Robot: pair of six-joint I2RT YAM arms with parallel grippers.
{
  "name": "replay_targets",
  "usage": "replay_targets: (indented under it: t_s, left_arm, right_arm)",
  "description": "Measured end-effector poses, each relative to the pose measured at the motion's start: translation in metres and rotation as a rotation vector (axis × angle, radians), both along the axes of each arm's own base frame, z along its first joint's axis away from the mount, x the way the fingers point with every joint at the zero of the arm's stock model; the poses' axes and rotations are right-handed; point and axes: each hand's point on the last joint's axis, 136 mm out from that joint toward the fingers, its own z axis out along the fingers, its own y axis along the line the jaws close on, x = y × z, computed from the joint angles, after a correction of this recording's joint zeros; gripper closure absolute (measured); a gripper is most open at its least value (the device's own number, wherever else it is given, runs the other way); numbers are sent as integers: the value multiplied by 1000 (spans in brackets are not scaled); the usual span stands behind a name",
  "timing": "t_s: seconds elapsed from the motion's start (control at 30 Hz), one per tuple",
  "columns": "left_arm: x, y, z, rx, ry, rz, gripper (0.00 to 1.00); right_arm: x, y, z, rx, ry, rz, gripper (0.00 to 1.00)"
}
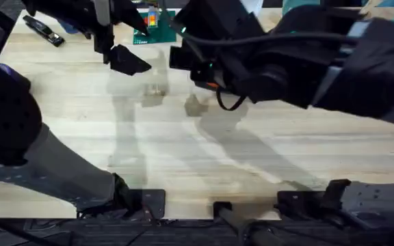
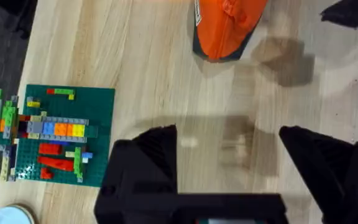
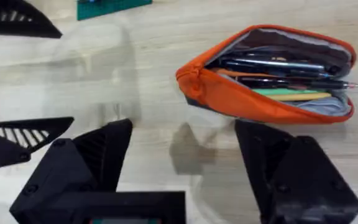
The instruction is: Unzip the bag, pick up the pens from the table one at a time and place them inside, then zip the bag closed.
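bag (image 3: 260,93) gaping, pens (image 3: 278,65) inside | soft, light, will slump | my left pincer (image 2: 229,155) and right pincer (image 3: 185,149) apart, empty | pinch zipper end, brace fabric on bench (image 3: 166,50)

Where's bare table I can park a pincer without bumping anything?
Free: the wide stretch of table between the arm bases and the two pincers. Also the strip between the open bag and the right pincer. Crowded: the far edge, with the brick board, the stapler and the left pincer.
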Motion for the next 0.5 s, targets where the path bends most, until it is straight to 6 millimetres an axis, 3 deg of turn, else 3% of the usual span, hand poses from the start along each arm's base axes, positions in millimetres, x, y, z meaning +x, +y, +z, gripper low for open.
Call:
replay_targets:
  t_s: [0.2,0.5]
  left_arm:
    - [0,0,0,0,0,0,6]
    - [0,0,0,0,0,0,6]
  right_arm:
    - [1,2,-7,-24,-14,-30,4]
    - [7,6,-1,11,-49,-50,4]
